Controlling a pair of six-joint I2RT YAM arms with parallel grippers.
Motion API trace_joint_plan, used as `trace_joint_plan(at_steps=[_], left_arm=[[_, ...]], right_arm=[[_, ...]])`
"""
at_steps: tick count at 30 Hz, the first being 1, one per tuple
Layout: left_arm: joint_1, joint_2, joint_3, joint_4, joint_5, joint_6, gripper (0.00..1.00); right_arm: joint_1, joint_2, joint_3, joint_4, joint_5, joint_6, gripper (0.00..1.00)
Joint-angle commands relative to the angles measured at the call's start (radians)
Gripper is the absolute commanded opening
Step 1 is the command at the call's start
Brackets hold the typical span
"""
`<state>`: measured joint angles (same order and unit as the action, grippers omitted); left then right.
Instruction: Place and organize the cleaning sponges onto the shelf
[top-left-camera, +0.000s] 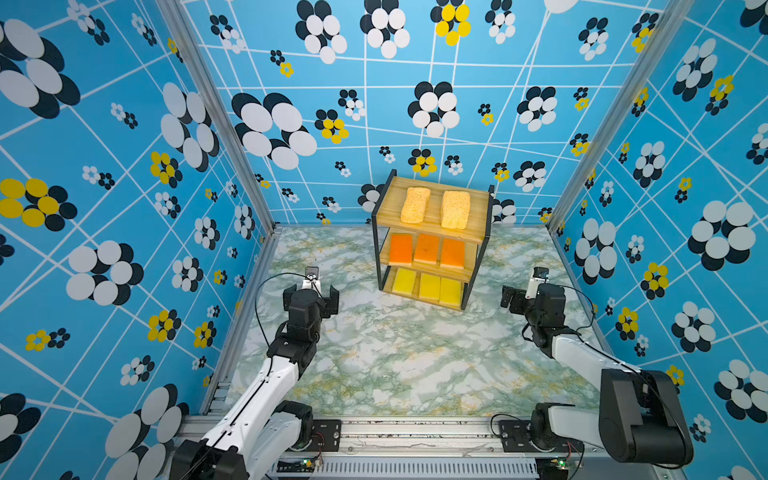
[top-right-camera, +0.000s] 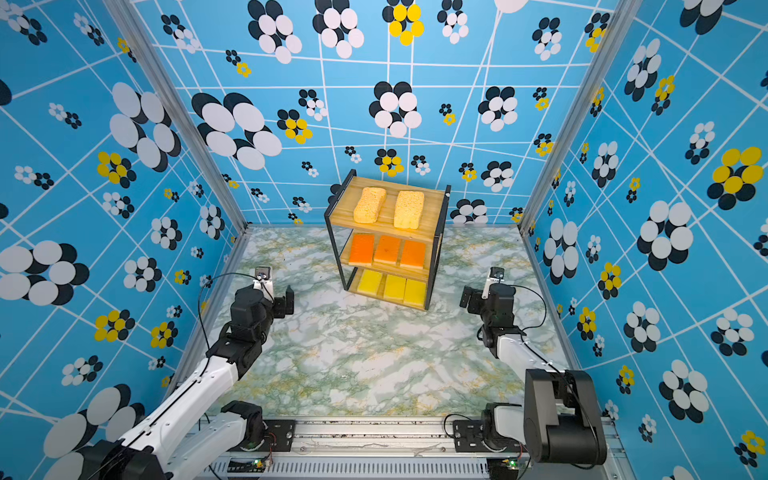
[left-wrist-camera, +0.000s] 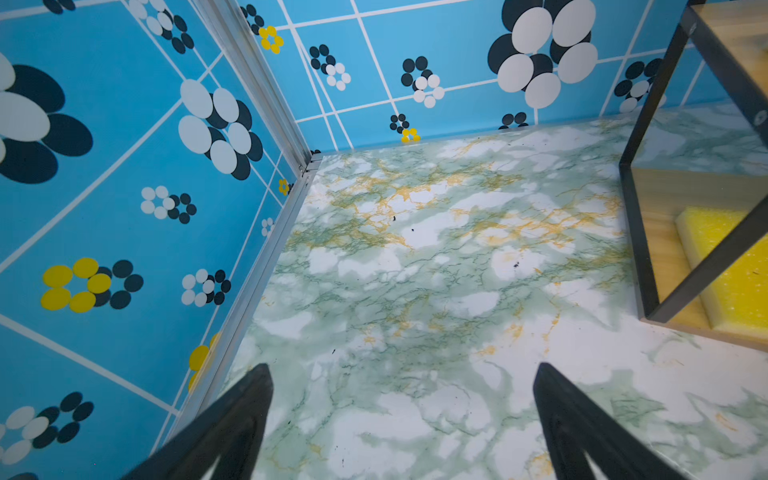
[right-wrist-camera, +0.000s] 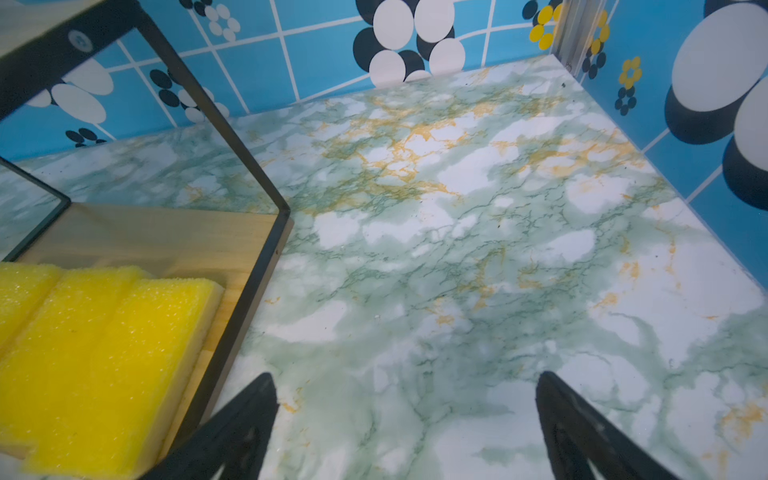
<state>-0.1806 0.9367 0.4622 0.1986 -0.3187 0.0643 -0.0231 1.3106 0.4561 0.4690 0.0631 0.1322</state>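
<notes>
**All eight sponges on the shelf; both hands spread and empty**

In both top views the three-tier shelf (top-left-camera: 435, 195) stands on the marbled worktop (top-left-camera: 415, 353), toward the back wall. Its top board carries two tan porous sponges (top-left-camera: 414, 205) (top-left-camera: 455, 209), side by side with a gap between them. The middle board holds three orange sponges (top-left-camera: 401, 249) (top-left-camera: 427, 248) (top-left-camera: 452, 253) in a close row. The bottom board holds three yellow sponges (top-left-camera: 404, 281) (top-left-camera: 429, 286) (top-left-camera: 450, 292) in the same way. The left hand (top-left-camera: 311, 296) is over the worktop to the left of the shelf, apart from it. The right hand (top-left-camera: 530, 297) is to the shelf's right, also apart.

In the left wrist view the left hand's fingers (left-wrist-camera: 249, 415) are spread wide over bare worktop, with nothing between them. A corner of the shelf's black frame and one yellow sponge show at the edge.

In the right wrist view the right hand's fingers (right-wrist-camera: 573, 432) are likewise spread and empty. The yellow sponges lie flat on the bottom board inside the frame, just beside that hand.
</notes>
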Motion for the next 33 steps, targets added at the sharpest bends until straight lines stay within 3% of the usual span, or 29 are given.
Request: trace_joint_plan(at_steps=[1,9,15,24,30,32,33], left_arm=[[0.064,0.022,-0.05,0.168,0.101,-0.029,0.99],[0.109,0.154,-0.151,0.406,0.213,-0.018,0.99],[0.124,0.283,-0.155,0.517,0.227,-0.003,0.99],[0.127,0.397,-0.16,0.662,0.274,-0.031,0.99],[0.137,0.633,-0.166,0.922,0.324,-0.026,0.99],[0.139,0.587,-0.138,0.786,0.325,-0.042,0.99],[0.139,0.604,-0.131,0.805,0.336,-0.035,0.99]], right_arm=[[-0.008,0.056,-0.035,0.202,0.062,-0.022,0.99],[-0.009,0.118,-0.083,0.343,0.108,-0.034,0.99],[-0.007,0.245,-0.165,0.631,0.116,-0.03,0.99],[-0.003,0.231,-0.141,0.562,0.106,-0.04,0.99],[0.006,0.231,-0.117,0.517,0.108,-0.05,0.99],[0.01,0.231,-0.114,0.509,0.118,-0.052,0.99],[0.012,0.231,-0.112,0.508,0.122,-0.054,0.99]])
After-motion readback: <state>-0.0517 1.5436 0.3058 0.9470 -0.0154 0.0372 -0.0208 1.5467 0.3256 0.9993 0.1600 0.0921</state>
